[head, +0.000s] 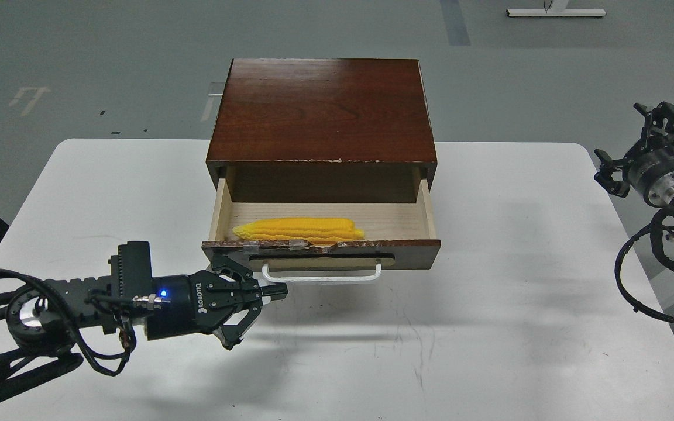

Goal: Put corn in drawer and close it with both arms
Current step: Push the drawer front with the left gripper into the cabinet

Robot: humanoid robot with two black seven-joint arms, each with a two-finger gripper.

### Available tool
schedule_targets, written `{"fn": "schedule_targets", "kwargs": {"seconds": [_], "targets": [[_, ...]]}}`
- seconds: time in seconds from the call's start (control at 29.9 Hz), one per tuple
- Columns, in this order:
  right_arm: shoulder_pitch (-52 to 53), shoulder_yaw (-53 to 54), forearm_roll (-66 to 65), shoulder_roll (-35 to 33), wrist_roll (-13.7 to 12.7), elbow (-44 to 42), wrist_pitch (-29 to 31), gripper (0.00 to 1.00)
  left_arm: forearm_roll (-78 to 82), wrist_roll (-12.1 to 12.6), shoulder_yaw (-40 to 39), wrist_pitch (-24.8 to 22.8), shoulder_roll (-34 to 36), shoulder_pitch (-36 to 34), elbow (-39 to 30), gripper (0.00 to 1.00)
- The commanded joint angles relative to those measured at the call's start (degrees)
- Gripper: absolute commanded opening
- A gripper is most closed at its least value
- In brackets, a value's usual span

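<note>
The corn (299, 230) already lies inside the open drawer (320, 231), flat on the pale wood floor, lengthwise along the front board and toward the drawer's left half. So the placing part looks done; what remains, as I judge it, is the closing.

The drawer stands pulled well out from under the dark wooden cabinet (322, 111), which sits on a white table (489, 292). Its white handle (321, 273) hangs across the chipped front.

The left gripper (252, 304) is low over the table, just in front of the drawer's left front corner and a little to the left of the handle. Its fingers are closed together and hold nothing; their joined tip points toward the handle's left end, though I cannot tell whether it touches it.

The right gripper (635, 146) is up and well away, off to the right of the drawer near the table's edge. It is seen dark and at an angle, but its fingers are apart.

The next move, I would guess, calls for the right arm to come across to the drawer's right front, and for both grippers to press flat against the front board and push evenly, so that the drawer slides straight and does not jam. The cabinet might shift backward if pushed hard.
</note>
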Motion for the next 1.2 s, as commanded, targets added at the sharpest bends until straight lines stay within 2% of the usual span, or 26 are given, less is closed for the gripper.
{"fn": "schedule_targets", "kwargs": {"seconds": [0.0,0.74,1.17], "targets": [[0.0,0.0,0.1,0.1,0.1,-0.1,-0.1,1.00,0.0,0.0,-0.1,-0.2,0.0,-0.5,0.1,0.00],[-0.1,0.0,0.0,-0.3,0.2,-0.1,0.0,1.00,0.0,0.0,-2.1,-0.8,-3.3,-1.0,2.2,0.00],[-0.4,0.0,0.0,0.0,0.2,-0.9,0.2,1.00,0.0,0.0,-2.8,-0.9,-6.3,-2.1,6.8,0.00]]}}
